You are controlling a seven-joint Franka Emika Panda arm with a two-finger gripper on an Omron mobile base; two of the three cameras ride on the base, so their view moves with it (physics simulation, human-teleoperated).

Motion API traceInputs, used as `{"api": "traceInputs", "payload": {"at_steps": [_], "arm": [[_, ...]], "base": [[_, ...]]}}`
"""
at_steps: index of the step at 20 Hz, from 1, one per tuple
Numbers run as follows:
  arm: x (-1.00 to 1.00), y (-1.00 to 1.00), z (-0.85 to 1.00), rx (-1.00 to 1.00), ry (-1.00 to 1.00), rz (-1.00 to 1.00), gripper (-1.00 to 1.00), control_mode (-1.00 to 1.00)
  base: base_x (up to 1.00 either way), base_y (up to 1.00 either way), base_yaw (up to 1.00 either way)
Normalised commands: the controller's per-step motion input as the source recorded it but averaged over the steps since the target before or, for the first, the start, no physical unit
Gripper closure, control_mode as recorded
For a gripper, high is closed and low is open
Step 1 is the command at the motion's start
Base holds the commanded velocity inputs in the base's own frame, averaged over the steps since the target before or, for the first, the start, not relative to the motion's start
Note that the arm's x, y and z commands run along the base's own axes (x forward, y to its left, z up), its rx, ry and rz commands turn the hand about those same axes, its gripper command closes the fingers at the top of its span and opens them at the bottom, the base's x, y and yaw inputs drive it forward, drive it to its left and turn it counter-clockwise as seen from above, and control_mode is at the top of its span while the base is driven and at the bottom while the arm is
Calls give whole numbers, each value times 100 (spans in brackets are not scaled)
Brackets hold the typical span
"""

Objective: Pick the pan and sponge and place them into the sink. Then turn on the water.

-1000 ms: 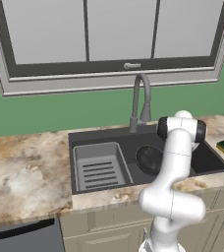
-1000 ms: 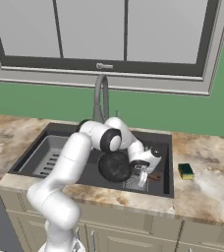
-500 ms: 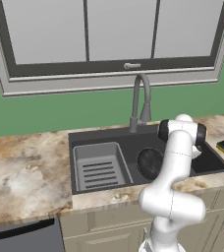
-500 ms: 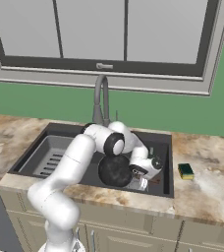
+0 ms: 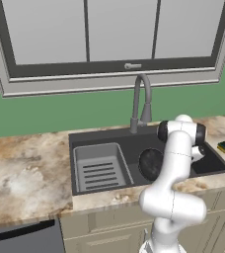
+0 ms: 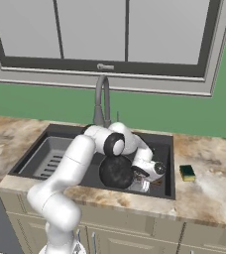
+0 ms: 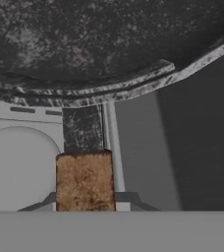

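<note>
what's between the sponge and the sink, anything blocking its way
Nothing visible blocks it. The sponge sits on the counter right of the sink, with bare counter between. The pan is in the basin.

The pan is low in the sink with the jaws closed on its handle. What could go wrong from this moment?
1. The pan is held by its brownish handle alone, so it may tip or swing when the gripper lets go.
2. The hand sits deep in the sink, near the front wall; lifting out carelessly might strike it.
3. The sponge lies on the counter near the basin edge; the arm could knock it while withdrawing.
</note>
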Motion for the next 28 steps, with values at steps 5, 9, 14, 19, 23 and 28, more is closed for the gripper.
{"api": "traceInputs", "payload": {"at_steps": [5,9,14,19,23,28], "arm": [[37,27,-36,-5,10,2,100,-100],[33,35,-42,-7,12,1,100,-100],[19,35,-51,-9,6,2,100,-100],[1,30,-58,-9,0,4,100,-100],[-3,30,-54,-9,0,3,-100,-100],[0,7,-18,-5,-4,3,-100,-100]], "base": [[0,0,0],[0,0,0],[0,0,0],[0,0,0],[0,0,0],[0,0,0]]}}
